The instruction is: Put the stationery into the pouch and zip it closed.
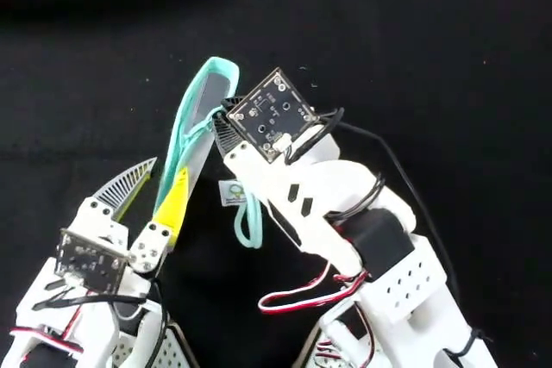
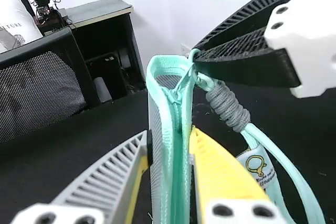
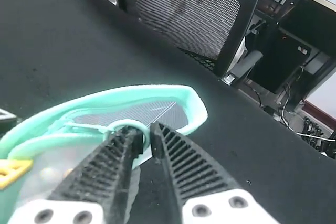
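**Pouch between both arms, zip pull in the black fingers**

Here is the mint pouch [image 1: 191,118], held on edge well above the black table [image 1: 431,84], running at a slant from left of centre up toward the middle. One side panel is mesh, and what sits inside cannot be made out through it. How far the zip is run along the top edge cannot be told either.

At the far end of the pouch sits the zip pull [image 3: 123,126], a small mint ring. The right gripper [image 3: 144,128] has it: the two black ribbed fingers are drawn together with only a sliver between them, and the ring is nipped in that sliver. The left wrist view shows the same pinch from the other side, with a short wrapped grey cord [image 2: 227,106] hanging just below it.

Down at the near end, the left gripper [image 2: 168,135] is opening around the pouch body, grey finger clear of one face, yellow finger along the other.

A mint strap [image 1: 248,223] hangs in the air under the right arm, beside a small white tag [image 1: 231,193].

Behind the table stands a mesh-backed chair [image 3: 189,19].
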You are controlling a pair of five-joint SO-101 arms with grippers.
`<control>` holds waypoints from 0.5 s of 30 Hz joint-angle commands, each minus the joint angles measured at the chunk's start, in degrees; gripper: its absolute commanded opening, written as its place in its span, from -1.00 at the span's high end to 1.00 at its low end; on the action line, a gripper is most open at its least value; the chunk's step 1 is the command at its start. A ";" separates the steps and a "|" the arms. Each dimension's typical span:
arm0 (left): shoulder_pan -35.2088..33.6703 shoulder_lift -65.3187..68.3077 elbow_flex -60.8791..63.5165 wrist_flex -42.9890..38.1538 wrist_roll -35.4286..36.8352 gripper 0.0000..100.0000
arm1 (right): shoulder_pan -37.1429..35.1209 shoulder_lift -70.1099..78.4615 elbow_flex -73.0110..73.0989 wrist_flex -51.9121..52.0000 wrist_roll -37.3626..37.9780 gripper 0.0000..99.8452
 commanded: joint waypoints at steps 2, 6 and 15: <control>0.22 -0.26 -2.51 -1.67 0.88 0.71 | -0.53 -0.75 -0.75 0.18 -0.18 0.98; 0.22 -0.18 -1.27 -2.11 0.88 0.71 | -0.53 -0.75 -0.75 0.18 -0.18 0.98; 0.22 -0.18 3.12 -8.70 0.88 0.71 | -0.53 -0.75 -0.84 0.18 -0.18 0.98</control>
